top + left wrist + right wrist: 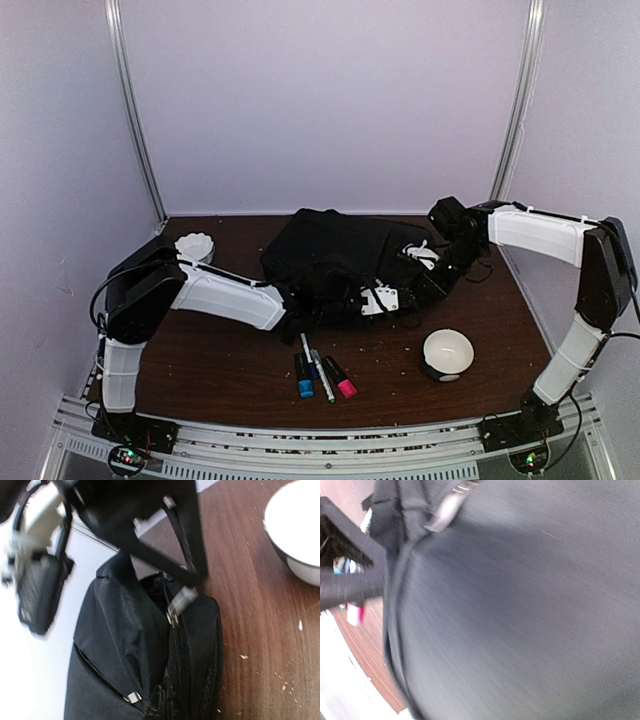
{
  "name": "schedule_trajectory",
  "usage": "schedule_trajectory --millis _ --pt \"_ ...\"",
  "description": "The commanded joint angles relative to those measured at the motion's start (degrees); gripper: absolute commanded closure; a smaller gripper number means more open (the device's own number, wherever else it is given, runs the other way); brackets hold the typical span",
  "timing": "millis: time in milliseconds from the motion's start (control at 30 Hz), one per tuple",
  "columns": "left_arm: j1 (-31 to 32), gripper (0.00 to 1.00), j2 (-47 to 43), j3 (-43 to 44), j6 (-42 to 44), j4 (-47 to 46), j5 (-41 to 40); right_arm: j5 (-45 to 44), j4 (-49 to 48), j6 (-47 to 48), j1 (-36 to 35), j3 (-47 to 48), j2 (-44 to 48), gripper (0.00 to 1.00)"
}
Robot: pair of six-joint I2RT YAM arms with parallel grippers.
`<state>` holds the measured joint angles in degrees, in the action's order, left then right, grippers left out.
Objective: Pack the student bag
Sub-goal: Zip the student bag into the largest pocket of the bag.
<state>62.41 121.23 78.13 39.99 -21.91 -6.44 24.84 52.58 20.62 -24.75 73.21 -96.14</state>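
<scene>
The student bag [330, 255] is a large black fabric backpack lying at the middle back of the table. My left gripper [388, 300] is pressed against its near right edge. In the left wrist view the bag [125, 650] fills the lower frame, with a zipper line and a metal zipper pull [181, 599]; my own fingers show across the top. My right gripper [422, 270] is at the bag's right side. The right wrist view is blurred and filled by the bag's grey-black fabric [520, 610], with a zipper pull [445, 510] at the top; a black gripper finger shows at the left edge.
Four markers and pens with blue [305, 378], white [321, 374] and pink [341, 380] ends lie in front of the bag. A white bowl [447, 352] stands at the front right, also in the left wrist view [295, 530]. A white ribbed cup [195, 245] stands at the back left.
</scene>
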Motion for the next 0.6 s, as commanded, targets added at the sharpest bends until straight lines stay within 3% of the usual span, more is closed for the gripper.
schedule_trajectory --millis 0,233,433,500,567 --pt "-1.42 1.0 -3.17 -3.18 -2.18 2.93 -3.88 -8.95 5.76 3.31 3.01 0.17 3.29 1.0" --pt "-1.5 1.0 -5.73 -5.7 -2.46 4.06 -3.08 -15.72 3.41 6.64 5.14 -3.74 4.99 1.0" --pt "-1.46 1.0 -10.2 -10.64 -1.6 3.91 -1.78 -16.88 -1.3 5.86 9.72 -1.71 1.66 1.0" --pt "-1.5 1.0 -10.96 -11.39 -1.32 3.82 -2.15 -14.86 -1.66 5.79 10.42 -0.35 0.05 1.0" --pt "-1.5 1.0 -11.18 -11.14 -1.63 4.59 -1.87 -6.89 -0.06 7.86 10.16 0.33 0.39 1.0"
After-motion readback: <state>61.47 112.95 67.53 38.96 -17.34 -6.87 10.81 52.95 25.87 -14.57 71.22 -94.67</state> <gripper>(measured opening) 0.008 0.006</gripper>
